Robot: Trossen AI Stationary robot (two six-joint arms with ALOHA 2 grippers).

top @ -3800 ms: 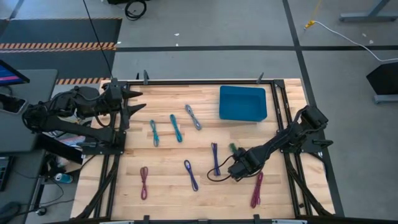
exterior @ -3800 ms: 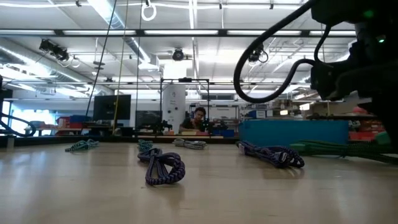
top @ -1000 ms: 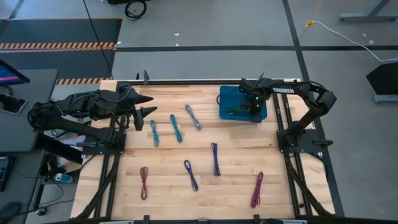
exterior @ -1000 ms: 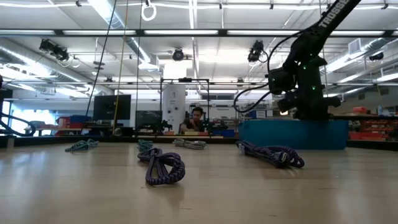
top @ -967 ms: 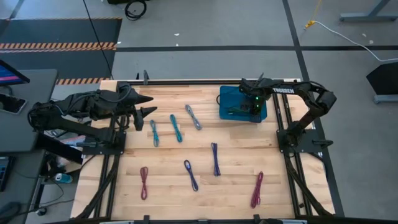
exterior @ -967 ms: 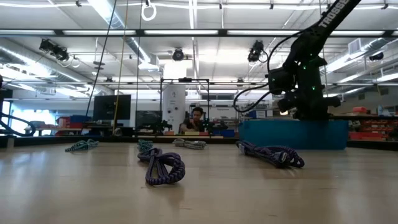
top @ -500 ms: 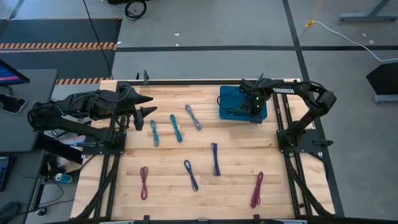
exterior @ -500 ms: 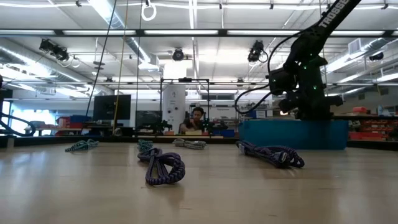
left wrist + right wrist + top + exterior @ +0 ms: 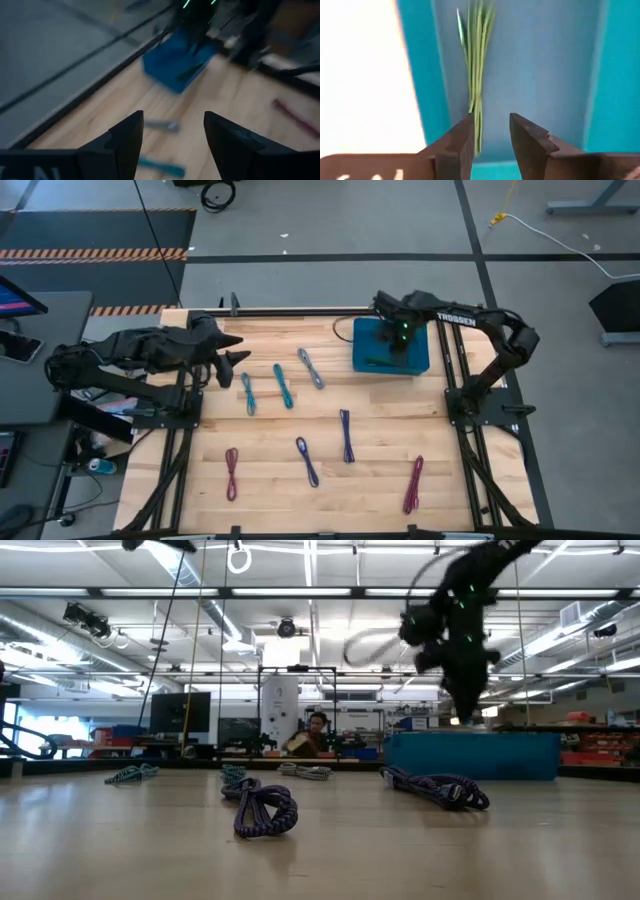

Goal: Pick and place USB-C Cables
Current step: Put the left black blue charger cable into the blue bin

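Note:
My right gripper [image 9: 398, 340] hangs open above the blue bin [image 9: 358, 350], fingers pointing down and touching nothing. In the right wrist view its gripper [image 9: 490, 122] stands over the green USB-C cable [image 9: 477, 75], which lies flat on the bin's floor beside one wall. My left gripper [image 9: 243, 350] is open in the air over the table's far left part, near a teal cable [image 9: 247, 393]. On the wood lie a second teal cable [image 9: 284, 385], a grey-blue one [image 9: 310, 367], two blue-purple ones [image 9: 346, 435] [image 9: 307, 461], a maroon one [image 9: 232, 473] and a magenta one [image 9: 413, 484].
The bin stands at the table's far right, its wall [image 9: 470, 755] rising above the wood in the low view. A black frame rail [image 9: 300, 310] runs along the far edge. Bare wood lies between the cables in the middle. A person [image 9: 318, 732] sits far behind the table.
My right gripper has risen and moved toward the table's far edge, to above the blue bin. The green cable now lies on the bin's floor.

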